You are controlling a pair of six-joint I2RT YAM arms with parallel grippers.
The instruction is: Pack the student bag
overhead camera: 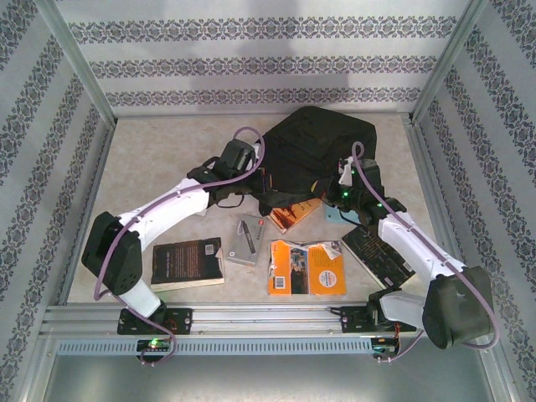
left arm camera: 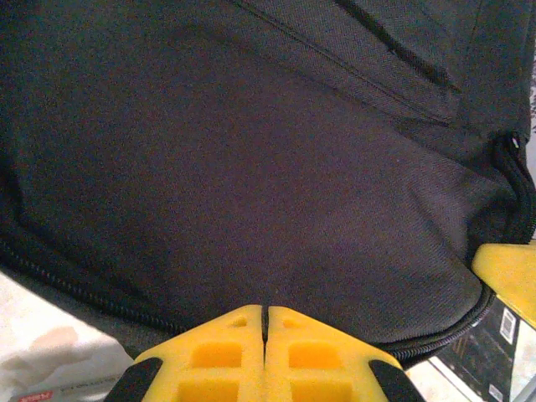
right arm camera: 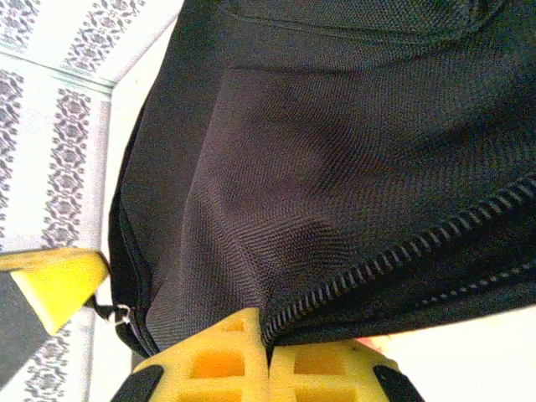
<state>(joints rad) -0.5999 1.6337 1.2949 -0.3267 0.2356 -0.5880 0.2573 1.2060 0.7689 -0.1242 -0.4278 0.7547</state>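
Bag (overhead camera: 327,142) lies far-centre on table (overhead camera: 151,159), books (overhead camera: 186,263) in front; left gripper (left arm camera: 265,314) and right gripper (right arm camera: 268,322) each clamped on its fabric by the zipper (right arm camera: 394,251), likely to spread the mouth for loading.

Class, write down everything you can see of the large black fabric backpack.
The black fabric backpack is large and soft, woven cloth with a rounded top, seams and zips. It lies slumped at the far middle of the beige table. The left gripper and right gripper, both shut, pinch its cloth at the zip edge, puckering it.
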